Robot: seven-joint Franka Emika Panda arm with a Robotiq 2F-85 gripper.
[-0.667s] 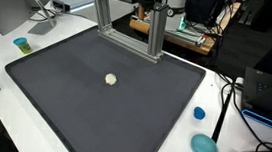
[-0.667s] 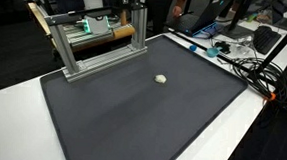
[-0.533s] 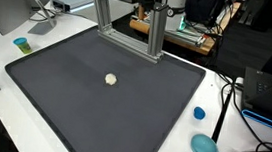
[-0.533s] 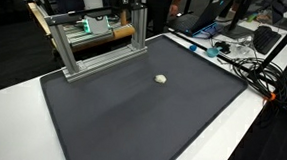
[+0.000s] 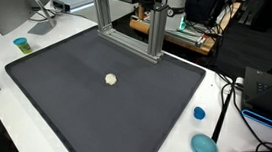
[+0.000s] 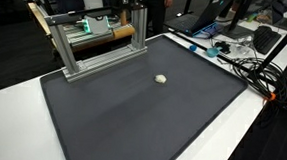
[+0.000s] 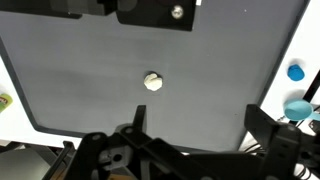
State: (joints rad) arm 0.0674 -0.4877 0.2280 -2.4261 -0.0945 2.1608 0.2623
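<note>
A white desk in a busy lab room, w/ a big dark mat on top. A metal frame stands at the back edge of the mat. Screens & cables sit all around.

A small pale lump lies alone near the middle of the mat, well apart from everything else. Both exterior views show it.

The gripper shows only in the wrist view. It hangs high over the mat, its two fingers spread wide apart w/ nothing between them. The lump sits a bit ahead of the fingers & off to one side, not in line w/ the gap.

To do this bit well, I think the gripper should slide over till the lump is right under the gap, then go straight down, slow. The lump is tiny & low, so the fingers need to get almost to the mat, not bump it.

The lump looks approx round. There may be a little nub on one edge in the wrist view, but it's too small to be sure. So I can't tell a long side or which way it points.

A blue cap & a teal dish sit off the mat.
</note>
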